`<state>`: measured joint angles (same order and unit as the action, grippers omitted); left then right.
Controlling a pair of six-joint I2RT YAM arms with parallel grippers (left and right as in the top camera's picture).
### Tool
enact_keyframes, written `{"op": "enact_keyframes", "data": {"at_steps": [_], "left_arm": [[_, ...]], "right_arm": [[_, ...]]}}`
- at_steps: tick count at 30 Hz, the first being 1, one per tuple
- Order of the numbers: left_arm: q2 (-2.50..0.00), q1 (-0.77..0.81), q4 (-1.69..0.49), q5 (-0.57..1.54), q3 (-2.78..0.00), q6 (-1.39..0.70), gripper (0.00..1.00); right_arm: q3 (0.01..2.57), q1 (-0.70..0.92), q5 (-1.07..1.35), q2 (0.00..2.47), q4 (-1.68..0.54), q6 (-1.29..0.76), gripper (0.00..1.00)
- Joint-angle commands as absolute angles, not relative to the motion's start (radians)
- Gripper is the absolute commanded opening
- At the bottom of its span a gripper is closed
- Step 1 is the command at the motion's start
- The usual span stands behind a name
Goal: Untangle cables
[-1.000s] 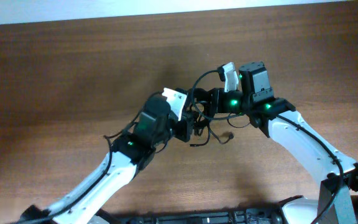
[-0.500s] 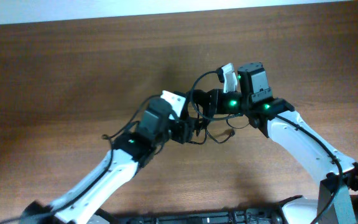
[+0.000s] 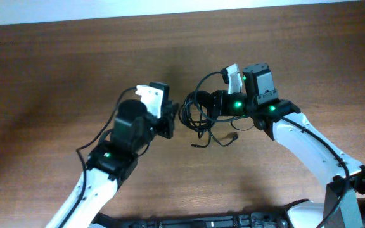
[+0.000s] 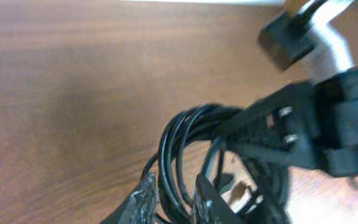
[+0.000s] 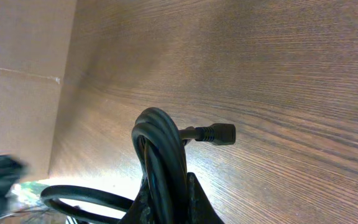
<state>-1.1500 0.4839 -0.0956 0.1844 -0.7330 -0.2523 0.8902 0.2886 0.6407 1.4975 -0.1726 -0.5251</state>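
Observation:
The cables are a bundle of thin black loops held above the table by my right gripper. My right gripper is shut on one side of the bundle; in the right wrist view several strands rise tightly between its fingers, and a black plug sticks out to the right. My left gripper sits at the bundle's left side; in the left wrist view two strands show beyond its fingertips, which do not grip them. Loose plug ends hang below the bundle.
The brown wooden table lies under everything. A pale wall strip runs along the far edge. The right arm's dark gripper body fills the right side of the left wrist view.
My left arm has swung left and back, away from the right gripper, and the cable loops stay bunched at the right gripper. The right arm has stayed in place.

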Motion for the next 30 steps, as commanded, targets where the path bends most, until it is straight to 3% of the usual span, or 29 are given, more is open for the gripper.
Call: {"op": "enact_keyframes", "data": {"at_steps": [1, 2, 8, 11, 15, 22, 30], "left_arm": [[-1.234, 0.479, -0.042, 0.289, -0.745, -0.183, 0.26], [-1.25, 0.479, -0.014, 0.353, -0.745, -0.157, 0.31], [-1.26, 0.479, 0.022, 0.392, -0.745, -0.154, 0.33], [-1.26, 0.477, 0.019, 0.404, -0.745, -0.154, 0.4], [-1.232, 0.448, 0.026, 0.419, -0.748, -0.17, 0.42], [-1.217, 0.447, 0.036, 0.484, -0.748, -0.171, 0.4], [-1.279, 0.449, 0.007, 0.446, -0.748, -0.17, 0.28]], "right_arm": [[0.914, 0.288, 0.673, 1.479, -0.172, -0.533, 0.04], [0.914, 0.288, 0.673, 1.479, -0.176, -0.533, 0.04], [0.913, 0.287, 0.672, 1.479, -0.187, -0.532, 0.04], [0.913, 0.287, 0.669, 1.479, -0.188, -0.532, 0.04], [0.913, 0.287, 0.669, 1.479, -0.187, -0.532, 0.04], [0.913, 0.288, 0.669, 1.479, -0.187, -0.532, 0.04], [0.913, 0.288, 0.669, 1.479, -0.187, -0.532, 0.04]]}}
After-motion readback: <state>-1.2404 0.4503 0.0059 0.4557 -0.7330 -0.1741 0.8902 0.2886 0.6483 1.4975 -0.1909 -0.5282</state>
